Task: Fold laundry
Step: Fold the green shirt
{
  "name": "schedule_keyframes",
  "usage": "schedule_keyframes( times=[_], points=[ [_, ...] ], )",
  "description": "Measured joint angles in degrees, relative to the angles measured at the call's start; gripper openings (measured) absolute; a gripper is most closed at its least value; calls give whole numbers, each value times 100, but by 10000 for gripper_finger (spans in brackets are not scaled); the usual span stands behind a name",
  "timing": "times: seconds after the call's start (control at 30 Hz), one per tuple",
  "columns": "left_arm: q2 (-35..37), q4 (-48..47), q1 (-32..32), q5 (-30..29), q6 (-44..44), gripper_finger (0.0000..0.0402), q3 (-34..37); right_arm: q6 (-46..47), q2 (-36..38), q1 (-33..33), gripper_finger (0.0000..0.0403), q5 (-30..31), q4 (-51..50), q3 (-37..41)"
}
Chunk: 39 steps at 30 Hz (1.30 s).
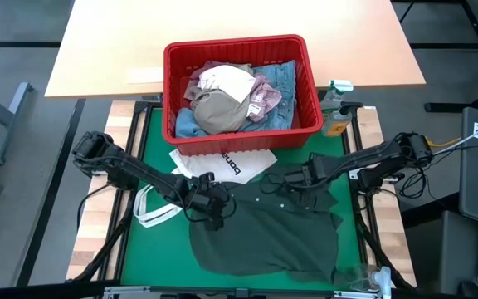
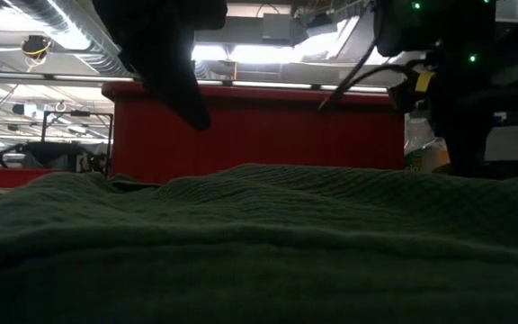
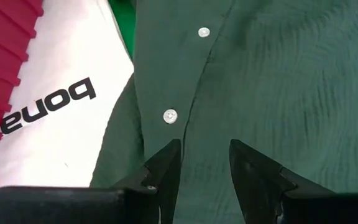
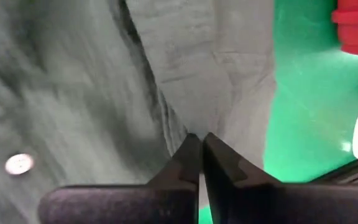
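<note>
The dark green top (image 1: 264, 228) lies spread on the bench (image 1: 152, 141) before the red basket (image 1: 309, 124), seemingly for flattening: the right gripper (image 4: 199, 144) pinches a fold, jaws together, while the left gripper (image 3: 204, 158) hovers over the buttons, jaws apart.

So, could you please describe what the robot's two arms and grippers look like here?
Both arms are dark, jointed and slim, with black cables trailing along them. The left gripper ends in two black, wedge-shaped fingers tapering to blunt tips, fixed to a flat black bar with a small screw. The right gripper has the same black tapered fingers. A small yellow mark shows on the right arm near its gripper.
</note>
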<state>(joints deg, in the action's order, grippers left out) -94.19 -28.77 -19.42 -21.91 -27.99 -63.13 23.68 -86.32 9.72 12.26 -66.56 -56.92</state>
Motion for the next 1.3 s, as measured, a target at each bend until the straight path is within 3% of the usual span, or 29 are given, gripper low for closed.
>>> schedule_keyframes(
  times=[0.3,0.57,0.77,1.03,1.3],
  points=[
    [0,0,3,2,-2,130,0,-131,0,331,4,-1603,-145,-649],
    [0,0,3,2,-4,130,0,48,2,1350,2,-2631,-19,-1458],
    [0,23,10,-6,5,130,0,771,2,2308,2,-3149,543,-1559],
    [0,432,220,-10,17,130,0,1969,0,3431,2,-3205,1596,-1559],
    [0,658,564,-13,168,130,0,2492,0,4186,2,-2374,2089,-1559]
  ],
)
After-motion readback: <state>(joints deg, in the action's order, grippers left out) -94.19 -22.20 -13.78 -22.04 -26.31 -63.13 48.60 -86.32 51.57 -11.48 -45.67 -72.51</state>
